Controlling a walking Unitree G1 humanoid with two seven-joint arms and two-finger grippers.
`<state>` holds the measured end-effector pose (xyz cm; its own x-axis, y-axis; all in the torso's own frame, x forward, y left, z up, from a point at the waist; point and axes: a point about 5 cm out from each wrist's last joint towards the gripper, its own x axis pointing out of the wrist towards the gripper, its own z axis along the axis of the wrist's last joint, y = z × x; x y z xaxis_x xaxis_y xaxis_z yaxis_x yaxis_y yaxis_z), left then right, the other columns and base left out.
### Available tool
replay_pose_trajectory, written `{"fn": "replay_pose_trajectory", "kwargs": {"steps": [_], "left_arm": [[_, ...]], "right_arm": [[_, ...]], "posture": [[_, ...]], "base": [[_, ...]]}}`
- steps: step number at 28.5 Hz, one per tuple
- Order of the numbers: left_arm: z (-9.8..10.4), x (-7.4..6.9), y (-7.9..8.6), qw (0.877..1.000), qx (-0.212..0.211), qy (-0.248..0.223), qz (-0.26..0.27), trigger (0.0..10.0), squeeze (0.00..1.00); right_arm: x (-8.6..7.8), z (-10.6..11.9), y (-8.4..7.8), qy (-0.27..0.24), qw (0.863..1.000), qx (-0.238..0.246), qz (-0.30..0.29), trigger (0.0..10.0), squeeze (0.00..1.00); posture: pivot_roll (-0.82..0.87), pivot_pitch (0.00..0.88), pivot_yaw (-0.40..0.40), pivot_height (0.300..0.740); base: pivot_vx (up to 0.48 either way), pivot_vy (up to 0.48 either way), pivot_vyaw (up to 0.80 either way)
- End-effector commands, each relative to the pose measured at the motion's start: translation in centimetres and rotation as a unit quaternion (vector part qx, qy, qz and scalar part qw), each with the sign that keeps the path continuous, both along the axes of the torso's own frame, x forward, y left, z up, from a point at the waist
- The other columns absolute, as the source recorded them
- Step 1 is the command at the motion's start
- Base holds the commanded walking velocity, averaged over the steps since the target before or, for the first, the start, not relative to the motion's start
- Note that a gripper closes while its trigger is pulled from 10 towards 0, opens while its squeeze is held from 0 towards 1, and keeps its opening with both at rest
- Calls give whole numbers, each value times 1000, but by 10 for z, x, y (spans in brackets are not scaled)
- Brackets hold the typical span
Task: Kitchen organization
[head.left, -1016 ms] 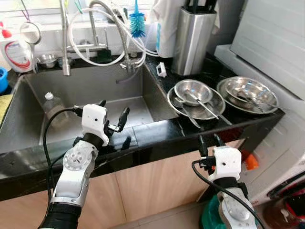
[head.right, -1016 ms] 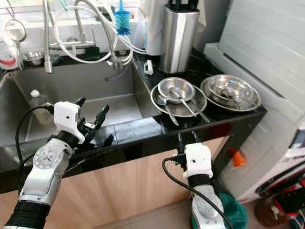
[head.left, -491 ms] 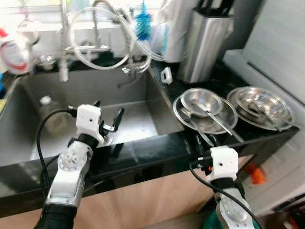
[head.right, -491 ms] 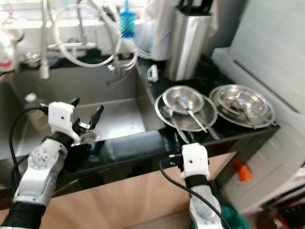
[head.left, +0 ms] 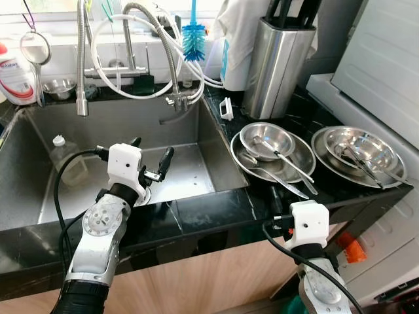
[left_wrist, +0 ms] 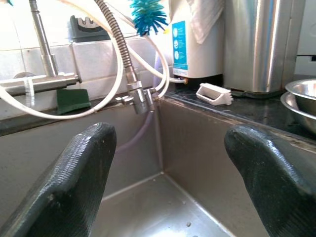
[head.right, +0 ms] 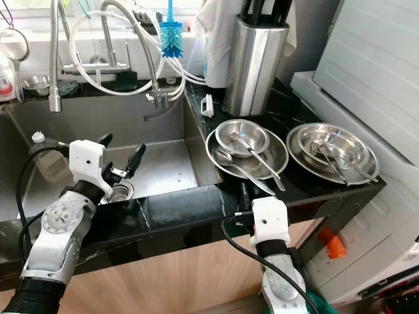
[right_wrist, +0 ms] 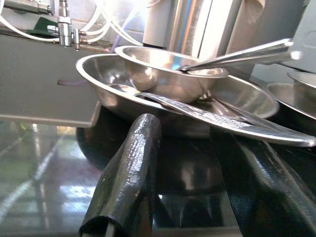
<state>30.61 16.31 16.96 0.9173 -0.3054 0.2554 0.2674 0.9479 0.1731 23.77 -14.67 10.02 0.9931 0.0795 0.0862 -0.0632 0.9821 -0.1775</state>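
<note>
**At the sink counter: organization not yet begun**

At centre left of the head views, we hold the left gripper (head.left: 152,154) over the front edge of the sink (head.left: 196,131), fingers spread wide and grasping nothing. At lower centre right, the right gripper (right_wrist: 192,163) reaches just over the counter edge, fingers parted and empty, aimed at the near plate (head.left: 278,154).

Status, as we judge it: no item is in hand, so the work is at its start. Still to be handled:
- the near plate, carrying a small bowl (head.left: 266,139) and spoons (head.left: 288,167);
- a second plate (head.left: 359,149) at right, also holding cutlery;
- a plastic bottle (head.left: 65,157) standing in the sink at left.

Limits of view:
- We cannot count the utensils in the second plate; they overlap.
- The knife block (head.left: 278,55) at the upper right is cut off at the top edge.
- The sink drain is partly covered by the left wrist.
- The task names no destination, and we cannot identify one.
</note>
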Motion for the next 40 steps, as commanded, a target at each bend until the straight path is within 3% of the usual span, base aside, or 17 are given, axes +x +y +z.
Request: {"fn": "replay_pose_trajectory", "kwargs": {"steps": [1, 10, 20, 30, 36, 40], "left_arm": [[1, -1, 1, 1000, 4, -2, 2, 10000, 0], [-1, -1, 1, 1000, 5, 2, 1, 10000, 0], [-1, -1, 1, 1000, 5, 3, 2, 10000, 0], [-2, -1, 0, 1000, 3, 3, 0, 10000, 0], [-5, -4, -1, 1000, 3, 5, -5, 10000, 0], [-4, -4, -1, 1000, 3, 5, -6, 10000, 0]], "right_arm": [[0, -1, -2, 5, 1000, -2, -2, 10000, 0], [-10, -15, -12, 36, 999, -15, -30, 10000, 0], [-9, -8, -10, 17, 1000, -13, -5, 10000, 0], [-8, -1, -9, -5, 999, -45, 23, 10000, 0], [-17, -12, -18, 22, 999, -49, 9, 10000, 0], [-26, -18, -26, 39, 999, -12, -27, 10000, 0]], "posture": [[43, 0, -41, 740], [37, 0, -39, 740], [37, 0, -40, 740], [34, 0, -40, 740], [45, 0, -38, 740], [47, 0, -37, 740]], "base": [[0, 0, 0], [0, 0, 0], [0, 0, 0], [0, 0, 0], [0, 0, 0], [0, 0, 0]]}}
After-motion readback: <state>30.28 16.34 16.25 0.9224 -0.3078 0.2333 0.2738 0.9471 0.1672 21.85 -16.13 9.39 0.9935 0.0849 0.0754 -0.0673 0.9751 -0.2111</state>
